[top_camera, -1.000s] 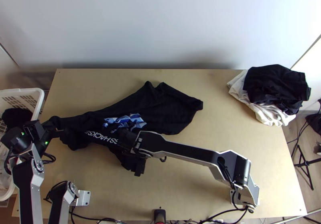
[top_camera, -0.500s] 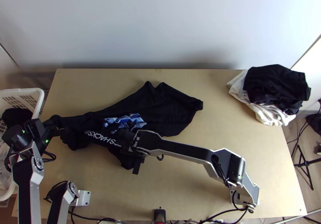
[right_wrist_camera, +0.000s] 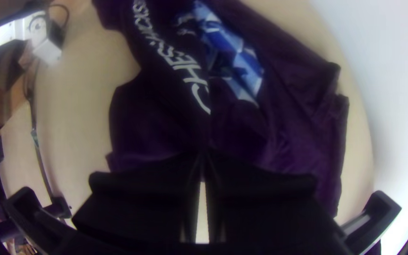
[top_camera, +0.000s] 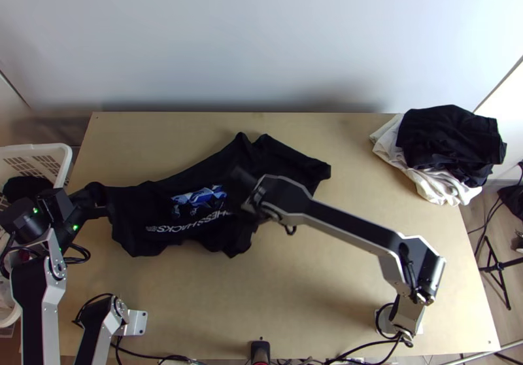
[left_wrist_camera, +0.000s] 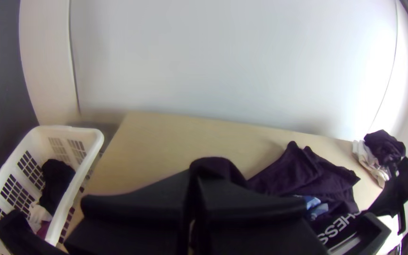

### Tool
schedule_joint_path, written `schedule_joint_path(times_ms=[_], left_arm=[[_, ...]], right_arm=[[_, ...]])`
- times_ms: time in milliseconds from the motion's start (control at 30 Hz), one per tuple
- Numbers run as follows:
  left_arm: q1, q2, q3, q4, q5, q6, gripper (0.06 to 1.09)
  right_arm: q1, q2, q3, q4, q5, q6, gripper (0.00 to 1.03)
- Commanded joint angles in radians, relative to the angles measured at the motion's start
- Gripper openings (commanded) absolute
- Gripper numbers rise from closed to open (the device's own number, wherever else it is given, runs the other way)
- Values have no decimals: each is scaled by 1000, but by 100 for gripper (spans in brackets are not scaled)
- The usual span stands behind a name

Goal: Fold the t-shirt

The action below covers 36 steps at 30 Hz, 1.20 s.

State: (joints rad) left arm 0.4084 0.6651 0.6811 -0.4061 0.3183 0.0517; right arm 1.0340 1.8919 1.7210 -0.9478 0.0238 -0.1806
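T-shirt (top_camera: 281,159): one, partly bunched, spanning the table (top_camera: 327,306) from near its left edge past the middle. Grippers, two: left gripper (top_camera: 100,209) near that edge, right gripper (top_camera: 243,200) mid-table, each closed, pinching the T-shirt.

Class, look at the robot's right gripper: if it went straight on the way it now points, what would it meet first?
More of the t-shirt, whose cloth the right gripper already seems to pinch; beyond that probably the table, though the depth is unclear.
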Motion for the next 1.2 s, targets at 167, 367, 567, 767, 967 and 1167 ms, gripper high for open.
schedule_joint_path(times_ms=[167, 367, 567, 767, 967, 1167], left_arm=[[-86, -21, -9, -71, -2, -38, 9], [-85, -25, -60, -74, -5, -7, 9], [-88, -18, -110, -54, -4, 5, 9], [-88, 28, -133, -5, -4, 20, 9], [-95, 79, -146, 50, -2, 13, 9], [-111, 97, -158, 82, -4, -12, 9]], right_arm=[[-65, 200, 405, -28, 28, -43, 3], [-57, 437, 598, -25, 28, -46, 3], [-86, 581, 597, -2, 28, -46, 55], [-138, 550, 586, -25, 28, 9, 99], [-187, 438, 557, -65, 27, 27, 99], [-198, 358, 558, -141, 21, 29, 98]])
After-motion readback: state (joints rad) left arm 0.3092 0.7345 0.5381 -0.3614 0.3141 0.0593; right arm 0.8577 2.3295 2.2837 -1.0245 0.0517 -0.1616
